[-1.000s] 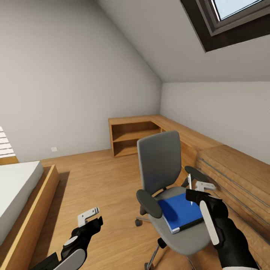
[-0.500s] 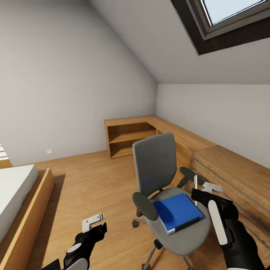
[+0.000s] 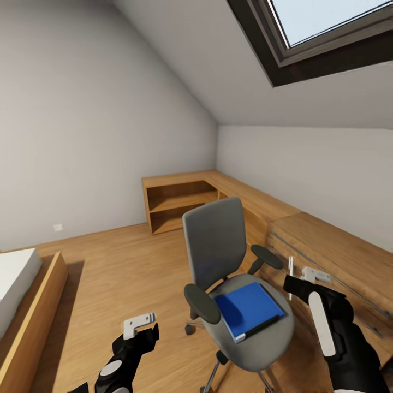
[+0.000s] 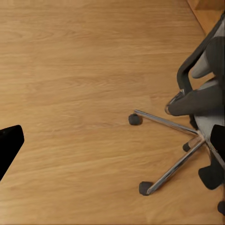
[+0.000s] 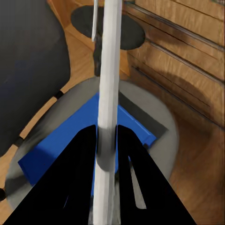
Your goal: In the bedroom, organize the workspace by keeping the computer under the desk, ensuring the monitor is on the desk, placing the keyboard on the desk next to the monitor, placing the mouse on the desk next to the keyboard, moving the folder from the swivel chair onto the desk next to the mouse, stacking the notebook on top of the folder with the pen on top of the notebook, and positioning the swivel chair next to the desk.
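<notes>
Bedroom w/ sloped white ceiling, skylight (image 3: 322,33) at upper right, wood floor (image 3: 103,273) throughout. Low wooden shelf unit (image 3: 180,199) sits in the far corner and runs along the right wall into a wooden drawer block (image 3: 333,256). Bed (image 3: 16,295) edge at near left.

Swivel chair (image 3: 218,245) stands mid-room, just beside the drawer block, grey back facing away toward the far wall. Blue folder (image 3: 248,308) lies flat on its seat, a dark edge along its near-right side. In the left wrist view the chair's chrome base and casters (image 4: 135,119) rest on the floor.

Right gripper (image 3: 297,278) is at near right, just right of the chair seat, clenched on a thin white pen (image 3: 291,270) that stands upright above the fingers. Right wrist view: pen (image 5: 108,93) is pinched btwn the two black fingers (image 5: 79,178), w/ folder (image 5: 70,140) and seat beyond.

Left gripper (image 3: 139,327) is at near left over bare floor, well apart from the chair; nothing in it, fingers look parted but can't tell for sure.
</notes>
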Tool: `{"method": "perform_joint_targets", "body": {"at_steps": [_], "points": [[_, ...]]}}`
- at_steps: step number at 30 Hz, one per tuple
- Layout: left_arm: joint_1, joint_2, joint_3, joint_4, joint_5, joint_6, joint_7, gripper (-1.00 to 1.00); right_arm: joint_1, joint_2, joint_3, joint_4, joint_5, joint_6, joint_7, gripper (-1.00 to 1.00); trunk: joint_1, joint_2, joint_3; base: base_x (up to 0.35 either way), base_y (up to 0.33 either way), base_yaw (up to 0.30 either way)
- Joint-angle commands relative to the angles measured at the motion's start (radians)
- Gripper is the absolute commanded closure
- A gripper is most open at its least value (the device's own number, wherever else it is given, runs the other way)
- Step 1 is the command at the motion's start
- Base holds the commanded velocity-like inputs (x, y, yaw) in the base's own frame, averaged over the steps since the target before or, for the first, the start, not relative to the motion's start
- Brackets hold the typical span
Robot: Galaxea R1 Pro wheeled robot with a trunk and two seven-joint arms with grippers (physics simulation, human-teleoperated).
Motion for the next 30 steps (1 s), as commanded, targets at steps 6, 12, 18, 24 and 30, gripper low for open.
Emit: {"method": "perform_joint_targets", "body": {"at_steps": [6,12,18,24,30], "points": [[-0.002,0.000,-0.006,-0.001,0.003,0.007,0.004,-1.00,-0.001,0.000,-0.116,-0.001,-0.015,0.003,-0.007,1.00,0.000,-0.001,0.004,0.000,0.000,-0.243],[-0.002,-0.021,-0.023,0.006,0.002,0.005,0.009,-1.00,0.000,0.000,-0.180,-0.002,-0.015,0.003,-0.006,1.00,0.000,-0.001,0.009,0.000,-0.022,-0.262],[-0.002,-0.026,-0.029,0.007,0.001,0.003,0.010,-1.00,-0.001,0.000,-0.218,-0.001,-0.014,0.003,-0.006,1.00,0.000,-0.001,0.010,0.000,-0.245,-0.283],[-0.002,-0.027,-0.032,0.007,-0.010,0.003,0.010,-1.00,-0.001,-0.004,-0.255,-0.002,-0.015,0.003,-0.006,1.00,0.000,-0.001,0.010,0.000,-0.340,-0.244],[-0.002,-0.027,-0.032,0.007,-0.028,0.003,0.012,-1.00,-0.001,-0.006,-0.261,0.000,-0.014,-0.007,-0.003,1.00,0.000,-0.001,0.010,0.000,-0.347,-0.037]]}}
